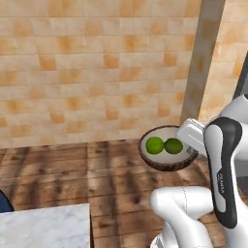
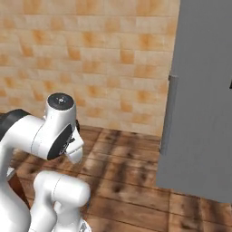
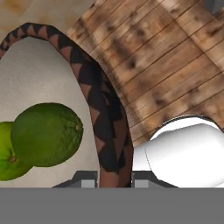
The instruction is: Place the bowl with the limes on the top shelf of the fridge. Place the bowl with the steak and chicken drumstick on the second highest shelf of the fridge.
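The bowl with the limes (image 1: 167, 162) hangs in the air above the wooden floor, dark brown outside and pale inside. Two green limes (image 1: 155, 145) lie side by side in it. My gripper (image 1: 192, 149) is shut on the bowl's right rim. In the hand view the patterned dark rim (image 3: 105, 131) runs down between the two fingertips of my gripper (image 3: 114, 180), and a lime (image 3: 46, 133) lies just left of it. The grey fridge (image 2: 199, 113) stands to the right, with a vertical handle (image 2: 170, 113) on its near edge. Its shelves and the bowl with the steak and chicken drumstick are out of view.
A tan tiled wall (image 1: 87, 68) rises behind the wooden plank floor (image 1: 72, 169). A white marble counter corner (image 1: 43, 227) sits at the lower left. A shaded vertical wall corner (image 1: 203, 63) stands beyond the bowl.
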Tool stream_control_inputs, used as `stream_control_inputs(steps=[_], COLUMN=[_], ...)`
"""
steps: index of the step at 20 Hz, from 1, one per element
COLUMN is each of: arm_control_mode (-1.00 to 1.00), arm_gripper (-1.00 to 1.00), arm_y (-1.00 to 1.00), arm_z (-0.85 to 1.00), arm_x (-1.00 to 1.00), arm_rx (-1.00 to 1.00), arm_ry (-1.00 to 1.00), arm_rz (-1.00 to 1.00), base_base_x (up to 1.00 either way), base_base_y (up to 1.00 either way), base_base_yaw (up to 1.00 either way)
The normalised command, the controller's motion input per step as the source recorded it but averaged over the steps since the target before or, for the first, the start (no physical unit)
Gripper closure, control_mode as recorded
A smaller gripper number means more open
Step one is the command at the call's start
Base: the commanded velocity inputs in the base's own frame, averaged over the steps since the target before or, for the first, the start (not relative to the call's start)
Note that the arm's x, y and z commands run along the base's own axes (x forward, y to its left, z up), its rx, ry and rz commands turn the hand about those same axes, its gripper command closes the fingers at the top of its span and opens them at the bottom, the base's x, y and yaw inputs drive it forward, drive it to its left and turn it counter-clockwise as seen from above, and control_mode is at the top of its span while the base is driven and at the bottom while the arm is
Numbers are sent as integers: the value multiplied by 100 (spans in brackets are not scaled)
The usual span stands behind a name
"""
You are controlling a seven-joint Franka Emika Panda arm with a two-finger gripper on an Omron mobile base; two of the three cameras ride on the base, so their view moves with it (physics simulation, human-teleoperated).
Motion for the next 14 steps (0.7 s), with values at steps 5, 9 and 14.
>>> stream_control_inputs(steps=[5, 9, 14], arm_control_mode=[100, 100, 100], arm_gripper=[100, 100, 100], arm_y=[0, 0, 0], arm_z=[0, 0, 0], arm_x=[0, 0, 0], arm_rx=[0, 0, 0], arm_ry=[0, 0, 0], arm_rz=[0, 0, 0], base_base_x=[100, 100, 100], base_base_y=[35, 32, 33], base_base_yaw=[11, 10, 1])
